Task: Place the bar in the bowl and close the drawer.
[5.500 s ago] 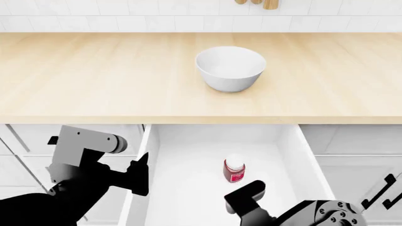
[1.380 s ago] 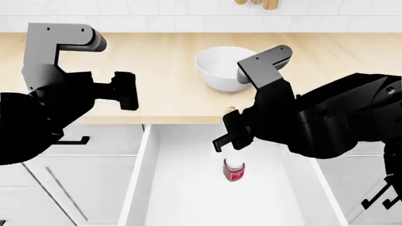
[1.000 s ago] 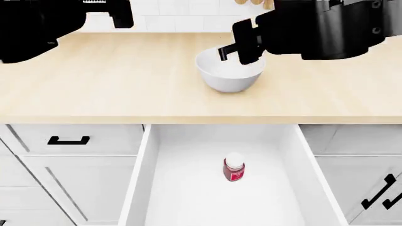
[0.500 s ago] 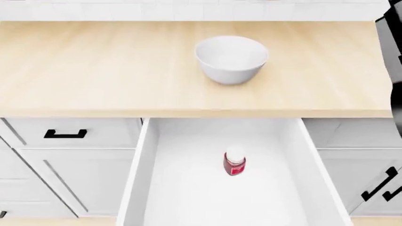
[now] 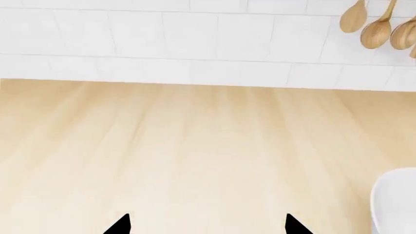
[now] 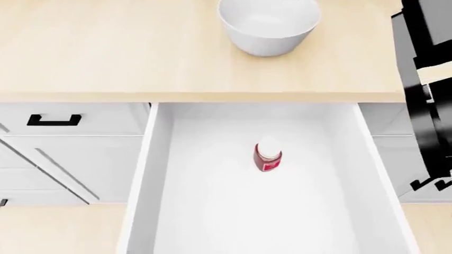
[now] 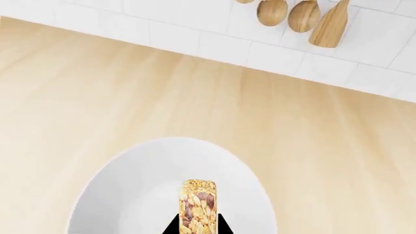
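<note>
Since half a second ago the head camera has tipped further down and closer: the round, deep white bowl (image 6: 268, 24) now sits at the very top of its view, more of the wide white drawer (image 6: 145, 174) fills the lower part, and the black arm shows only as a dark strip along the right edge. The small tan-golden granola-textured bar (image 7: 198, 204) is visible only in the right wrist view, standing out from between the two black fingertips of the right gripper (image 7: 198, 225), which pinch its near end; it hangs directly above the open mouth of the bowl (image 7: 130, 195), and whether it touches the inner surface cannot be told. In the head view no bar shows inside the bowl. The left gripper (image 5: 204, 225) shows only as two black fingertip points set wide apart over the bare light wooden countertop (image 5: 195, 146), with nothing between them; the rim of the bowl (image 5: 396, 200) lies off to one side of it, well apart. The drawer stands pulled fully out below the countertop edge, and a small red jar with a white lid (image 6: 268, 155) stands upright near the middle of its white floor. Wooden spoons (image 7: 289, 12) hang on the white tiled wall (image 5: 195, 44) behind the counter.
</note>
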### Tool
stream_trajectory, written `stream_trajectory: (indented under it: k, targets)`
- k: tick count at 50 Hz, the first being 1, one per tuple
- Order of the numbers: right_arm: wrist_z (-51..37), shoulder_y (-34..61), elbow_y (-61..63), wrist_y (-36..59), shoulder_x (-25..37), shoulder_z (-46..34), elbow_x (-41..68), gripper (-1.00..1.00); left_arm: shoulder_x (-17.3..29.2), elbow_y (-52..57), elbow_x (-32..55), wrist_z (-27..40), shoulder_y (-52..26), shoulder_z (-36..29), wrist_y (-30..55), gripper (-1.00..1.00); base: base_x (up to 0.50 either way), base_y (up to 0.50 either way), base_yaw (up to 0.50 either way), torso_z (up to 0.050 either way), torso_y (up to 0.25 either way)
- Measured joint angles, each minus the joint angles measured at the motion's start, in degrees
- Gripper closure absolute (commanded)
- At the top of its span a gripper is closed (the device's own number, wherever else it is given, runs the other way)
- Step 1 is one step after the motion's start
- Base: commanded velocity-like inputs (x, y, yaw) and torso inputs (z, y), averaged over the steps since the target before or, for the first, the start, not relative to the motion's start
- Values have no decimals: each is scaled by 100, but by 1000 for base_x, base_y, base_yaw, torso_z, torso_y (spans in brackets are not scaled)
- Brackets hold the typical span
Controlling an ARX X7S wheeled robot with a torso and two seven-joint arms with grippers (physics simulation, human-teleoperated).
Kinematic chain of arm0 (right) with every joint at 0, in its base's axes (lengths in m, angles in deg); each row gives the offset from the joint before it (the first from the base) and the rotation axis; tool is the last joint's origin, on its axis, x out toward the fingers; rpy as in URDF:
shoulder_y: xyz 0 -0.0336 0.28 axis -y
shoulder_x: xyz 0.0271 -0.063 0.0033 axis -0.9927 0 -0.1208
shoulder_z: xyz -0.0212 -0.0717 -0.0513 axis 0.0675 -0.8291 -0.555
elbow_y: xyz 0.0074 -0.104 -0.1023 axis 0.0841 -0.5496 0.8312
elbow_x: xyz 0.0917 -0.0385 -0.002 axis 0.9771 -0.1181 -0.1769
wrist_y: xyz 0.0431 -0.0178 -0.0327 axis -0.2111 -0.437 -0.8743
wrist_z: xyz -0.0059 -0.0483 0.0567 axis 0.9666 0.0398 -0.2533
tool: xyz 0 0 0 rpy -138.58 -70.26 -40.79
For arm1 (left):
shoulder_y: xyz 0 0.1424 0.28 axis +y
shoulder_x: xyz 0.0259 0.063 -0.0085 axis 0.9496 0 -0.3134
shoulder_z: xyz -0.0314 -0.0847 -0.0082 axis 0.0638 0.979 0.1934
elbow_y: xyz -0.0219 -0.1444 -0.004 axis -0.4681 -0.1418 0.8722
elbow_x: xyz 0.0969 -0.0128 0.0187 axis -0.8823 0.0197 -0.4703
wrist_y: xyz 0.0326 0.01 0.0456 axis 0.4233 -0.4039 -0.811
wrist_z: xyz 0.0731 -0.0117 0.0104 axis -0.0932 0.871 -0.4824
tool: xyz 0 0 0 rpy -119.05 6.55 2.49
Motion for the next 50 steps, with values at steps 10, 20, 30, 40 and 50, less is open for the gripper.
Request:
stream_trajectory:
  k: [10,20,30,40,50]
  targets:
    - [-115,88,-52,-107,-46,427,-367,100,-25,-137,-54,-22,-33,-23,-78,-100,-1,0,0,0,-50]
    - [-257,102,-66,-360,-64,1069,-810,100,-75,-305,-137,-64,-91,-63,-179,-100,0,0,0,0,0]
    - [-397,96,-68,-646,-71,1226,-814,100,-130,-472,-215,-115,-137,-114,-254,-100,0,0,0,0,0]
    - [-473,122,-63,-792,-76,1253,-764,100,-159,-517,-283,-137,-154,-171,-274,-100,0,0,0,0,-135]
    - [-540,167,-68,-885,-75,1109,-545,100,-160,-511,-329,-147,-141,-230,-272,-100,0,0,0,0,-250]
